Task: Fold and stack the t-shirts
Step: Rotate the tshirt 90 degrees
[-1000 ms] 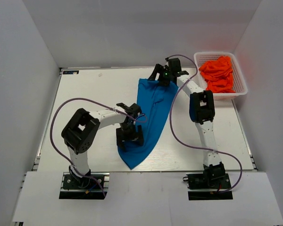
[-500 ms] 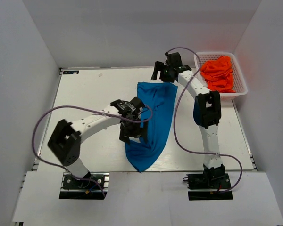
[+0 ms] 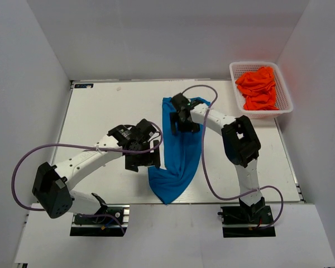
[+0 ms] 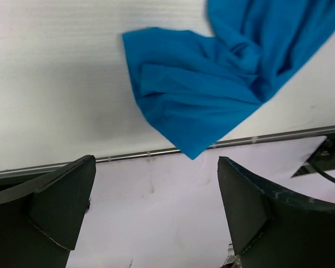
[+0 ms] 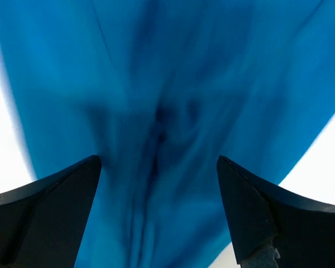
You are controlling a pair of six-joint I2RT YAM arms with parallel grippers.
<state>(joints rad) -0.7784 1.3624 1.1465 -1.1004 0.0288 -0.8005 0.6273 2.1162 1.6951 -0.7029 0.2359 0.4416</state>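
1. The blue t-shirt is lying rumpled on the table in a long strip. It runs from near the far edge down to the near edge, a bit right of centre.
2. Its near end is bunched into folds, and one pointed corner reaches the metal strip at the table's edge.
3. The left pincer is just beside the shirt's left edge, well above the table. The wrist view shows it spread wide with nothing between the fingers, so it's released.
4. The right pincer sits over the far end of the shirt. It's also spread apart, with blurry blue fabric filling the view under it. I can't tell if it's touching the cloth.
5. The orange-red t-shirts are piled in the white basket at the far right corner, well apart from both arms.
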